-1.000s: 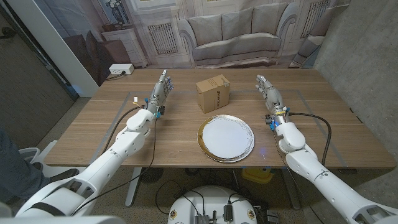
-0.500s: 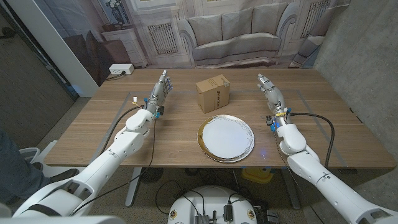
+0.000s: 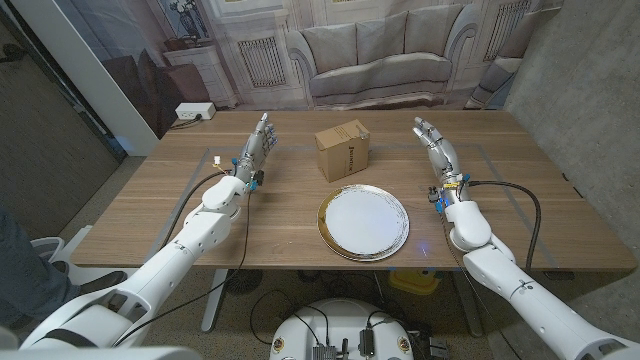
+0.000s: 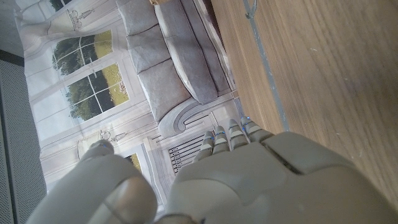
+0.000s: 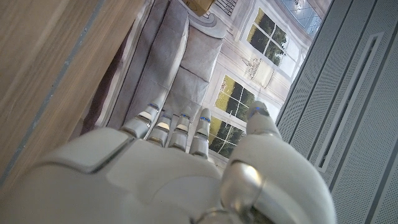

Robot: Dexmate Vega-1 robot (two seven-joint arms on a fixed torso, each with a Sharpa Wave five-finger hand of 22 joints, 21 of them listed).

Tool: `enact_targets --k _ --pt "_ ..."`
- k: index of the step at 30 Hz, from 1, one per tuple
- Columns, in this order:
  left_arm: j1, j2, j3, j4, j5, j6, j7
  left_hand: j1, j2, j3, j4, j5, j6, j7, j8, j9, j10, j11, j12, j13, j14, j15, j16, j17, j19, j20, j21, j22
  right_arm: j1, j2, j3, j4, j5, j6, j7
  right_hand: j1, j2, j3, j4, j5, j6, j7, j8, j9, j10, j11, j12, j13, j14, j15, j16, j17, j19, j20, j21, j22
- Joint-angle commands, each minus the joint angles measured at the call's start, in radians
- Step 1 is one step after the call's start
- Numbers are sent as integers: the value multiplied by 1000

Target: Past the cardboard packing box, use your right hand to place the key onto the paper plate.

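Change: right hand (image 3: 435, 147) is being shifted slightly outward, fingers apart, empty.
Left hand (image 3: 256, 152): fingers apart, empty.
Risk: key hidden past cardboard packing box (image 3: 342, 149); box likely being knocked during reach.

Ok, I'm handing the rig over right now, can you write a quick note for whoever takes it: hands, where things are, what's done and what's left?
Left hand: open, holding nothing, fingers pointing away over the table's left side.
Right hand: open, holding nothing, over the right side, apart from the plate.
Cardboard packing box: upright at the middle, just beyond the paper plate.
Paper plate: near the front edge, nothing on it.
Key: I cannot find it in these views; it may sit behind the box.
Done: nothing yet.
Left: locate the key past the box, pick it up with the right hand, set it on the plate.
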Motion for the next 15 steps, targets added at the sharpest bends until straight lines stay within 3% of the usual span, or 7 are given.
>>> enact_targets --k 1,7,11,15 --pt "4 -6 1 6 -4 1 4 8 4 3 -2 6 4 3 0 5 6 -2 1 4 1 1 -2 3 -4 8 3 5 -3 7 3 10 -60 21 -46 48 -3 13 -7 6 27 -5 10 3 7 -11 4 3 18 -3 2 2 12 -11 -2 2" --pt "5 -8 3 6 -3 1 5 9 5 2 -3 6 5 2 0 5 5 -2 0 4 1 1 -2 3 -5 9 2 5 -7 10 5 12 -87 27 -69 110 -18 22 -8 9 54 -15 18 4 32 -25 12 3 32 -8 2 1 20 -12 -4 2" --pt "8 -8 3 3 -2 1 8 10 5 1 -3 5 7 4 0 5 5 0 0 4 2 1 -2 3 -5 10 2 5 -9 12 7 16 -110 38 -87 153 -30 27 -6 9 78 -25 24 4 50 -49 17 2 46 -14 3 1 30 -12 -3 3" --pt "12 -8 2 -3 -1 0 14 10 6 1 -3 5 7 3 -1 5 6 0 0 4 2 1 -2 3 -5 10 2 5 -14 8 10 10 -136 38 -104 172 -35 28 -4 9 91 -34 27 5 56 -52 19 2 54 -15 3 1 35 -13 -3 3"
